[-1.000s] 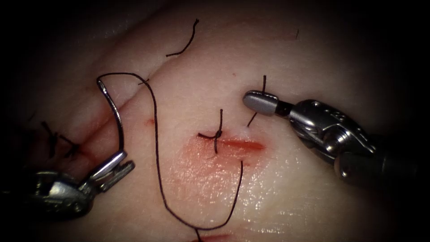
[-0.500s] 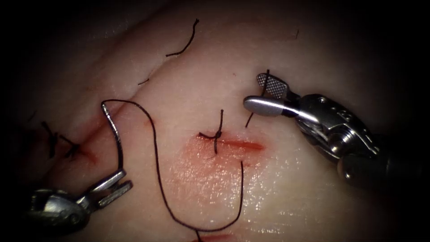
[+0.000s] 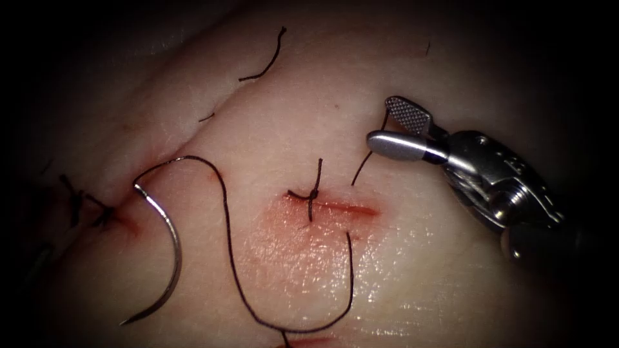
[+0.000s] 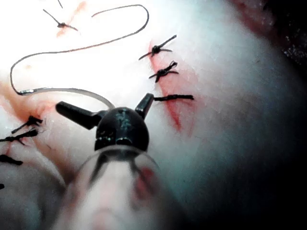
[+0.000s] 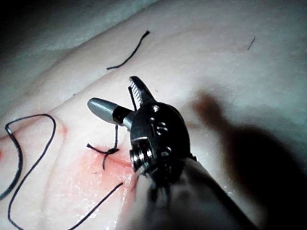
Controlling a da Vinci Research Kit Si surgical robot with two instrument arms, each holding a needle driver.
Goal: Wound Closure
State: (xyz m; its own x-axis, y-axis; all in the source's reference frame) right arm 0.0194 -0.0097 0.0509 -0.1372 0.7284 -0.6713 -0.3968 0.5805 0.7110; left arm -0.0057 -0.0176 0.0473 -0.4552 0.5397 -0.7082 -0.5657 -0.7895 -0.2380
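Right tool (image 3: 394, 127) at 1-2 o'clock of cut (image 3: 345, 208), jaws spread, holding nothing; short thread end (image 3: 367, 161) just beside lower jaw. Left tool (image 4: 108, 106) jaws spread wide, gripping nothing, just above needle. Curved needle (image 3: 169, 258) lies free on tissue (image 3: 419, 258) at 9 o'clock of cut, not in tissue, well apart from right tool. Thread (image 3: 232, 258) runs from needle's upper end, loops toward 6 o'clock, rises to cut's lower edge. Knotted stitch (image 3: 313, 193) sits on cut's left end amid red fluid (image 3: 290, 232). Loose thread piece (image 3: 264, 61) at 11 o'clock.
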